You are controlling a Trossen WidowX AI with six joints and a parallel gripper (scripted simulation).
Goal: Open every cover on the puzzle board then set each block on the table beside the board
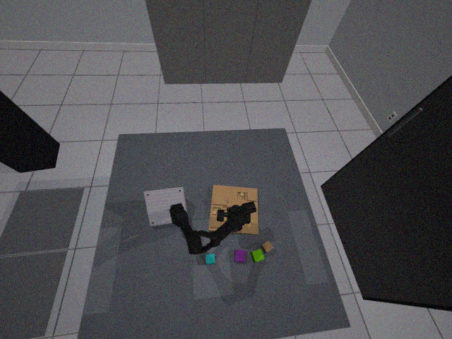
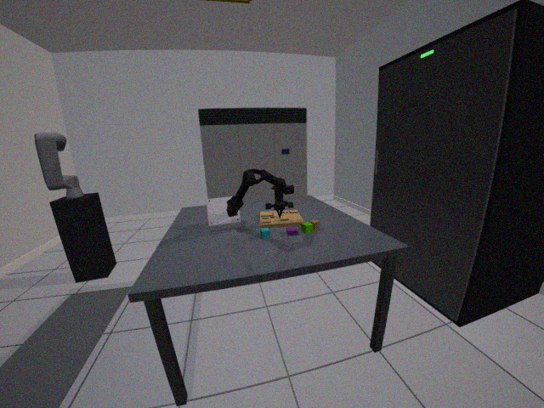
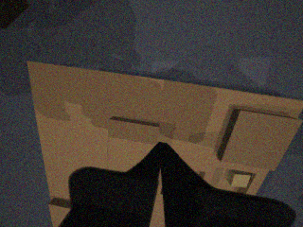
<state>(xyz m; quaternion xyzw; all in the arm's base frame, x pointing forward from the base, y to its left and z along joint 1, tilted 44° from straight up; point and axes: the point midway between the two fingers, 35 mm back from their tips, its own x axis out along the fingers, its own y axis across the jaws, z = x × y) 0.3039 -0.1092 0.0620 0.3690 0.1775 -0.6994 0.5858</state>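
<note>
The wooden puzzle board point(image 1: 219, 192) point(image 3: 71, 151) lies on the table under the arm. My gripper point(image 2: 280, 216) point(image 3: 162, 146) is shut and empty, its tips low over the board; the arm hides them in the top view. A raised square cover point(image 1: 215, 220) point(image 3: 265, 137) sits near the board's front left corner. Beside it an opening point(image 1: 215, 210) point(image 3: 241, 180) shows a pale square inside; I cannot tell if that is a block. Another opening point(image 1: 241, 195) is at the back. A cyan block point(image 1: 210, 258) point(image 2: 264, 233), purple block point(image 1: 240, 256) point(image 2: 291, 230), green block point(image 1: 257, 255) point(image 2: 307, 227) and tan block point(image 1: 267, 246) point(image 2: 315, 224) rest off the board.
A white panel point(image 1: 162, 204) point(image 2: 216, 211) stands left of the board beside the arm's base point(image 1: 177, 211). The four blocks lie along the board's front side, green and tan close together. A narrow slot point(image 3: 134, 121) shows in the board near the fingertips.
</note>
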